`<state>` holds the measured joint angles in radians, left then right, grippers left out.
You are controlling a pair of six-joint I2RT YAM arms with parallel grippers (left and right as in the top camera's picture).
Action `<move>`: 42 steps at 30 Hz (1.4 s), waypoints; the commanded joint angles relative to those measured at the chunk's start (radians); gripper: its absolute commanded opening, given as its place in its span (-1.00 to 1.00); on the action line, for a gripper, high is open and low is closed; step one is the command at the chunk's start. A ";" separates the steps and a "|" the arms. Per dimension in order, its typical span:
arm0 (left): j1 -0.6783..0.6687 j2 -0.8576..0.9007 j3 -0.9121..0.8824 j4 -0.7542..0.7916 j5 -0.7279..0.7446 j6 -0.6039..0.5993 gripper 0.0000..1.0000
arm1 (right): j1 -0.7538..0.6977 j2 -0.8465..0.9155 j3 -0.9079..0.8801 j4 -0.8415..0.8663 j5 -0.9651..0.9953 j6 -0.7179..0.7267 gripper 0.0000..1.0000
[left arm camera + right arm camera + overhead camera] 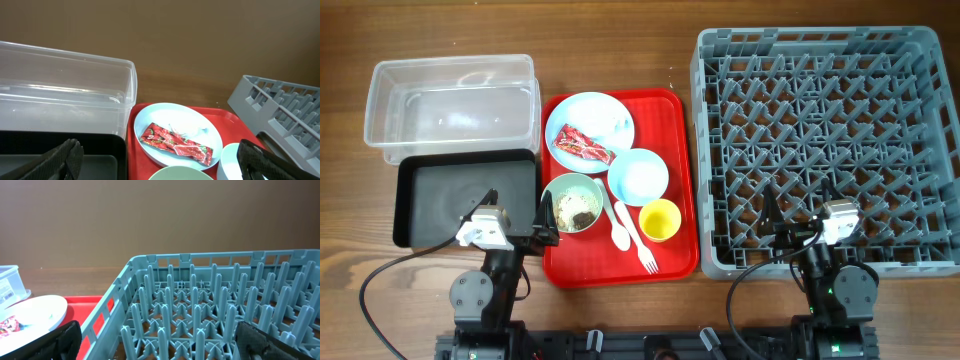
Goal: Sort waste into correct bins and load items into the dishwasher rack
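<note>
I read the left gripper [162, 160] with jaws wide and nothing held, over the right edge of the black tray [440, 195]; the right gripper [162, 339] is likewise wide and holds nothing, above the near left part of the rack [800, 40]. Wrapper [583, 146] and tissue [194, 131] lie on the plate [595, 112] at the back of the red tray [670, 130], scraps [575, 210] are in the green bowl [582, 180], and the blue bowl [638, 176], cup [660, 220], spoon [618, 228] and fork [640, 245] sit alongside. The tub [450, 110] touches the black tray's far side
</note>
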<state>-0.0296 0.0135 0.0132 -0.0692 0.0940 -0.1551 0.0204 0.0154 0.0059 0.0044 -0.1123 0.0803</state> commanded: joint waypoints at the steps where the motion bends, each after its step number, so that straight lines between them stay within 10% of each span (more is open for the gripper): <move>1: 0.006 -0.011 -0.008 -0.002 -0.017 -0.009 1.00 | -0.005 -0.011 -0.001 0.004 -0.019 -0.013 0.99; 42: 0.006 -0.011 -0.008 -0.001 -0.025 -0.016 1.00 | -0.005 -0.010 0.000 0.008 -0.024 0.077 0.99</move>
<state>-0.0296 0.0135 0.0132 -0.0692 0.0937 -0.1551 0.0204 0.0154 0.0063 0.0044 -0.1131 0.0853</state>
